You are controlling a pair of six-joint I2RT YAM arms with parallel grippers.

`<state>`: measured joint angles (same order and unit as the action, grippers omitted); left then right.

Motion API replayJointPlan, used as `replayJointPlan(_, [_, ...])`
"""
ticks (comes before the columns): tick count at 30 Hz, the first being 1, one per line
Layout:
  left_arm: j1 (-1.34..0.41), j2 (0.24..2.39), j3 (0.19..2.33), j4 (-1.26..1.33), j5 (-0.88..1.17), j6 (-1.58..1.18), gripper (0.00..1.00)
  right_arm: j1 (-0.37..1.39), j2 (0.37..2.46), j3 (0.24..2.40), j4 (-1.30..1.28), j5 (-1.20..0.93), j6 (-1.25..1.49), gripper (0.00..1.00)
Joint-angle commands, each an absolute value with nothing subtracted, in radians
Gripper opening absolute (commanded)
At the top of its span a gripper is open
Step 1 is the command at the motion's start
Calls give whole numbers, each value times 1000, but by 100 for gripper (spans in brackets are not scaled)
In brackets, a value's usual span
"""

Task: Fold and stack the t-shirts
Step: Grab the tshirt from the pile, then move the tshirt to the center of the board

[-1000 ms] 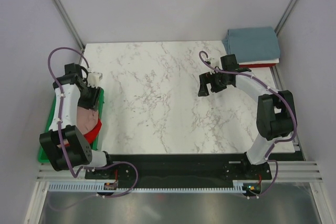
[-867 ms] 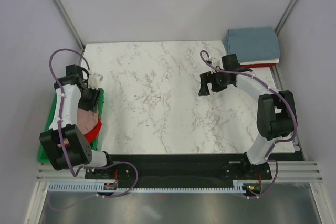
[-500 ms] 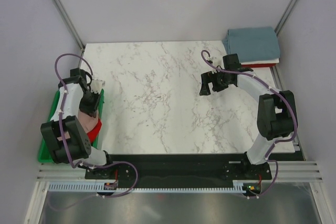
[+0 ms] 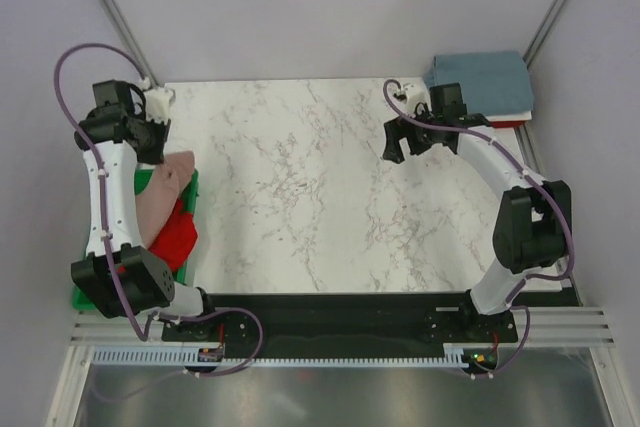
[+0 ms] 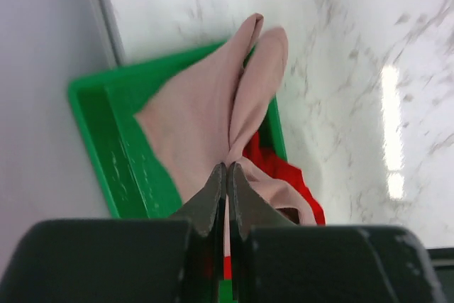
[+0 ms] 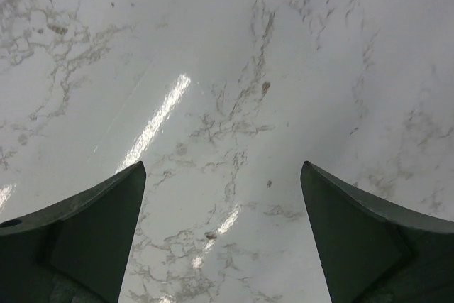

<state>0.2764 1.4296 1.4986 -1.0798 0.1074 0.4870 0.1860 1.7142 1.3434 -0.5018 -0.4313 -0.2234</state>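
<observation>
Overhead, the marble desk (image 4: 300, 177) lies between the two arms, with a green tray (image 4: 85, 292) set against its left edge. The left fingers (image 5: 213, 196) are clenched on a fold of the pink shirt (image 5: 206, 111), pinching the cloth in a thin seam between them. From that pinch the pink shirt stretches away as two long folds that run over the tray and reach its rim on the desk side. The wrist view shows bare green floor and wall of the tray (image 5: 106, 133) on the side nearer the wall. The red shirt (image 5: 284, 175) lies under the pink one and shows beside it at the tray's rim. From above, the red shirt (image 4: 175, 237) bulges over the tray's edge toward the desk, nearer the arm bases than the pink shirt (image 4: 165, 192). No print or lettering can be made out on the pink cloth in either view.

The right fingers (image 6: 85, 232) are spread wide and released, gripping nothing, with only veined marble showing between them. They hang above the right part of the desk, well apart from the tray. The grey-blue shirt (image 4: 480, 77) rests folded at the far right corner, just beyond the right arm's wrist. A thin red and white edge shows beneath its near side; what that edge belongs to cannot be told.
</observation>
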Motion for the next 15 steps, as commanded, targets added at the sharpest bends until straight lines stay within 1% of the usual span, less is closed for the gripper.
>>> replayJointPlan(1, [262, 1368, 1751, -1057, 282, 431, 2, 192, 1635, 1449, -443, -429, -282, 98])
replayJointPlan(4, [221, 1391, 1894, -1065, 362, 428, 2, 190, 1628, 1502, -420, -454, -281, 98])
replayJointPlan(7, [143, 1436, 2012, -1109, 472, 457, 2, 189, 1623, 1516, -332, -428, -198, 98])
replayJointPlan(8, [118, 1446, 2031, -1117, 488, 460, 3, 186, 1624, 1516, -304, -381, -160, 98])
replayJointPlan(9, [63, 1454, 2046, -1123, 503, 460, 3, 183, 1632, 1519, -264, -374, -81, 98])
replayJointPlan(10, [34, 1468, 2065, -1127, 527, 462, 3, 176, 1638, 1525, -258, -382, -57, 98])
replayJointPlan(11, [11, 1474, 2068, -1129, 541, 462, 2, 158, 1667, 1537, -259, -406, -37, 98])
replayJointPlan(12, [-55, 1480, 2068, -1129, 554, 459, 3, 150, 1687, 1577, -282, -449, -3, 98])
replayJointPlan(14, [-103, 1499, 2045, -1132, 597, 459, 3, 134, 1744, 1646, -337, -488, 34, 98])
replayJointPlan(15, [-147, 1503, 2030, -1134, 610, 460, 3, 132, 1746, 1641, -356, -520, 29, 98])
